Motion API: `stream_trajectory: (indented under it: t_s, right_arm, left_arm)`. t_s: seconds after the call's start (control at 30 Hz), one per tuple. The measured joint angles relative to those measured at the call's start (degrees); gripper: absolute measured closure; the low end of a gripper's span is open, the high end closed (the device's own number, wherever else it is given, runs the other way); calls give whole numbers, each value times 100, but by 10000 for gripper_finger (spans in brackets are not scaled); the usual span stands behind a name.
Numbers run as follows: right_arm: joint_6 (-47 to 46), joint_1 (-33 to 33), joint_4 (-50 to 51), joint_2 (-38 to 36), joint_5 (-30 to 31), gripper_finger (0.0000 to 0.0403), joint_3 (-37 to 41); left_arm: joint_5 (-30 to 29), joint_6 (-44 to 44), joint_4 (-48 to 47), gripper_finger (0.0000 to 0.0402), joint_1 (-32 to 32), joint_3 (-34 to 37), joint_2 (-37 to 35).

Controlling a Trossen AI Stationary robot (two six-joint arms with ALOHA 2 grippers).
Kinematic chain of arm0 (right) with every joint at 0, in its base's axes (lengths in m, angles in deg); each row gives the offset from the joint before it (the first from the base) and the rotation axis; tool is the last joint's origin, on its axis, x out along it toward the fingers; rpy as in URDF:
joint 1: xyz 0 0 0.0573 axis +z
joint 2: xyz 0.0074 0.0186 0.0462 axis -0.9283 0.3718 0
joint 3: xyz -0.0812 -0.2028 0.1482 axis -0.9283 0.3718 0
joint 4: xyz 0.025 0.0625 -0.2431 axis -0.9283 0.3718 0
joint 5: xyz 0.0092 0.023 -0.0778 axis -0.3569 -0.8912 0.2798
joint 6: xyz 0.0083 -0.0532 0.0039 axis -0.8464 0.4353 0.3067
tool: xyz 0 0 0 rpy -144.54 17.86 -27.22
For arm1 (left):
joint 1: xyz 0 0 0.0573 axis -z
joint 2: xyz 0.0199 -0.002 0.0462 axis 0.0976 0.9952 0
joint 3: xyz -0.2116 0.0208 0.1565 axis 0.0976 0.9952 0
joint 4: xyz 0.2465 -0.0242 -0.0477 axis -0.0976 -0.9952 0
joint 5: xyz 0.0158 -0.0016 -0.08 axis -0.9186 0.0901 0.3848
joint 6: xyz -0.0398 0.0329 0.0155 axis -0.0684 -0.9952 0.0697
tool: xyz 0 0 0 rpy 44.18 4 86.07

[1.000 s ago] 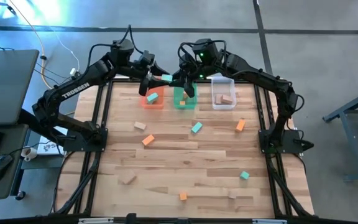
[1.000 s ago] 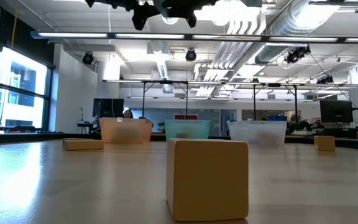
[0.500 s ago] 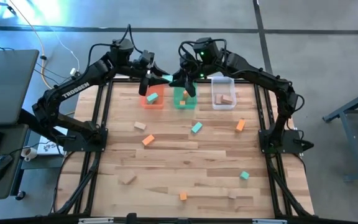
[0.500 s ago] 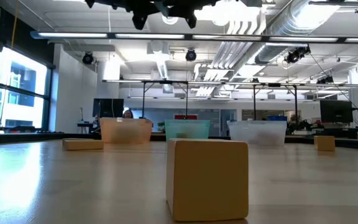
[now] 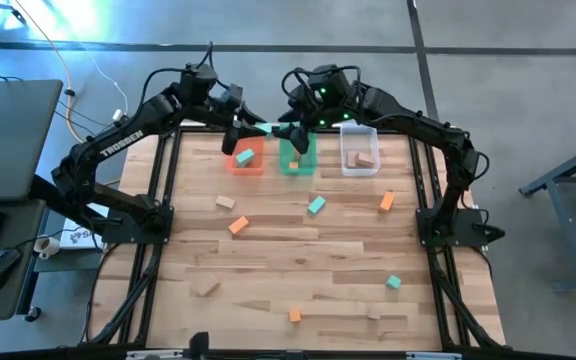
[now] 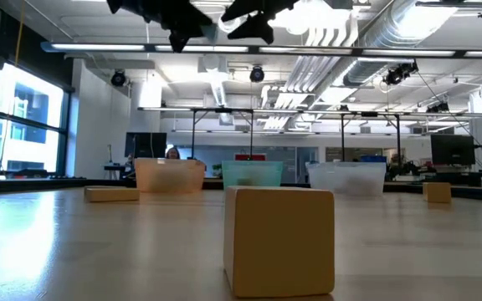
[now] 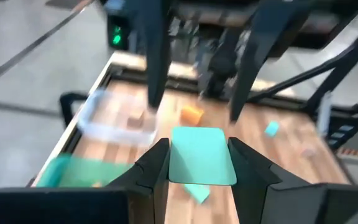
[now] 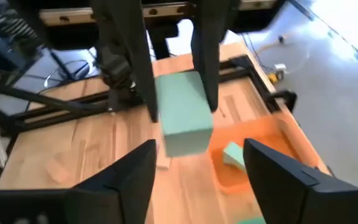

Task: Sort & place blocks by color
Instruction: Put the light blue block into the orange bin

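Note:
A teal block (image 7: 201,155) hangs in the air above the gap between the orange tray (image 5: 247,162) and the green tray (image 5: 296,162). My left gripper (image 5: 256,129) is shut on it. My right gripper (image 5: 286,133) faces it from the table's right. It is open, with its fingers standing wide of the block (image 8: 182,118) and touching nothing. Another teal block (image 8: 232,153) lies in the orange tray. The clear tray (image 5: 358,152) holds tan blocks. My left gripper pinches the teal block by two opposite sides (image 7: 174,163) between its two fingers. The fingers (image 8: 146,81) come from the table's left, slanting a little downward. The block is lifted clear of the table and trays, and its free end points toward my right gripper.
Loose blocks lie over the table: tan (image 5: 226,202), orange (image 5: 238,226), teal (image 5: 316,205), orange (image 5: 386,201), teal (image 5: 393,282), orange (image 5: 295,315) and tan (image 5: 205,288). An orange block (image 6: 279,241) stands close before the low camera. The three trays line the far edge.
My left gripper has shut on the teal block, which my right gripper held aloft. My right gripper has then opened and let go. The block has stayed in the air over the trays.

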Motion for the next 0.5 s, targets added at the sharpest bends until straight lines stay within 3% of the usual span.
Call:
stream_trajectory:
  t_s: [0.33, 0.5]
  right_arm:
    - [-841, 60, 660, 0, 96, 158, 1]
    - [-1166, 220, 1295, 13, 823, 157, 9]
  left_arm:
    - [-1797, -744, -1361, 298, -244, 2, 163]
    - [-2060, -724, -1460, 298, -348, 4, 630]
